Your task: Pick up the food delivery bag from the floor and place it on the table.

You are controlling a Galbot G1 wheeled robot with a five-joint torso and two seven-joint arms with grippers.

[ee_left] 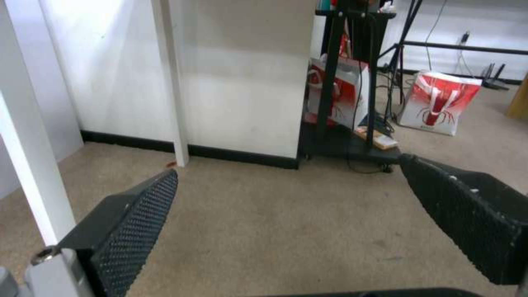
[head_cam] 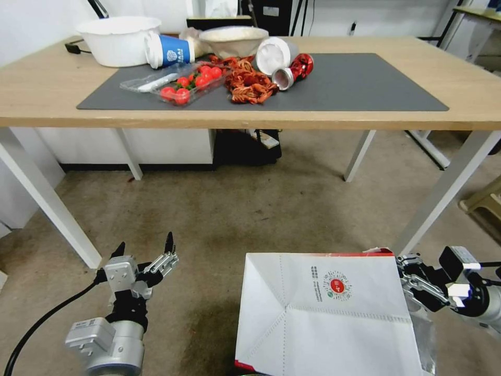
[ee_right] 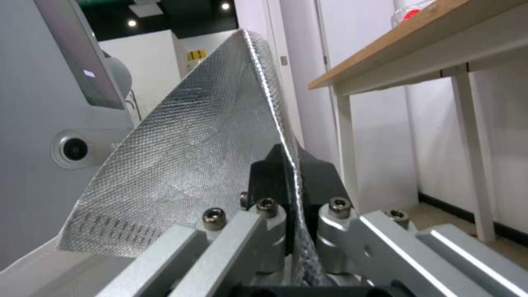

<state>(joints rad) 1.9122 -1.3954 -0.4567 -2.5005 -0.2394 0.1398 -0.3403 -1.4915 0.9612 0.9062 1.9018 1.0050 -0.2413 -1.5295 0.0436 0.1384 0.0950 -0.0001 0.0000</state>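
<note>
Right gripper: my right gripper [head_cam: 406,272] sits at 4 o'clock in the head view, clamped on the right edge of the bag [head_cam: 329,308]; in the right wrist view both black pads [ee_right: 269,173] pinch the foil wall [ee_right: 192,165] between them, with no gap.
Left gripper: my left gripper [head_cam: 145,249] hangs at 8 o'clock, fingers spread wide, holding and touching nothing; in the left wrist view the two dimpled pads [ee_left: 137,222] stand far apart over bare floor [ee_left: 275,222].
Bag: at 5 o'clock in the head view, in front of the table [head_cam: 42,94] and not on it; I cannot tell whether its base touches the floor [head_cam: 235,209].
Bag facing: the broad white panel with the round red logo [head_cam: 337,285] faces up toward my head camera; a red strip shows along the top edge at 12 o'clock.
Bag long axis: it runs roughly from 9 to 3 o'clock, parallel to the table's front edge.
Table: wood top at 12 o'clock, carrying a grey mat [head_cam: 365,83] with bowls, a cup, a tomato tray and crayfish.
</note>
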